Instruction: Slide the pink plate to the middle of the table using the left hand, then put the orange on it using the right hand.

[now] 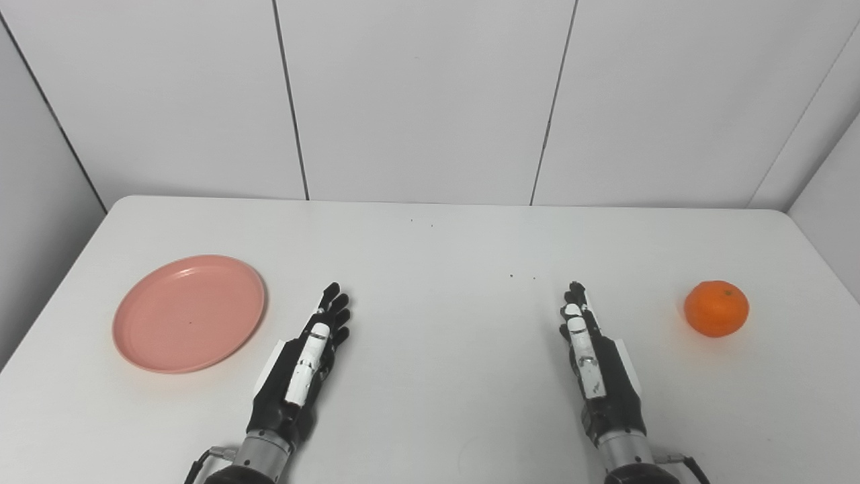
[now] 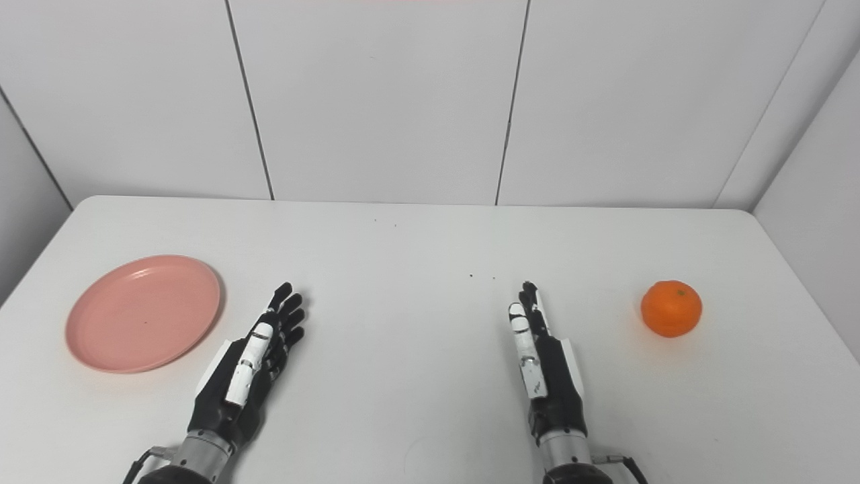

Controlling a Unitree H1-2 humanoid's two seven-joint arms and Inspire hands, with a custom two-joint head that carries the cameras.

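Neither step appears begun: one pink plate (image 1: 189,312) lies at the left of the tabletop (image 1: 430,249), one orange (image 1: 716,308) at the right, well apart. Left hand (image 1: 302,366) rests just beside the plate, right hand (image 1: 594,366) near the orange; both empty, fingers (image 1: 334,306) extended, seemingly close together. Next, the left hand must reach the plate's rim and push it centreward.

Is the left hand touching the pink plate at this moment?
Apart. In the left eye view a strip of bare white table shows between the left hand and the rim of the pink plate.
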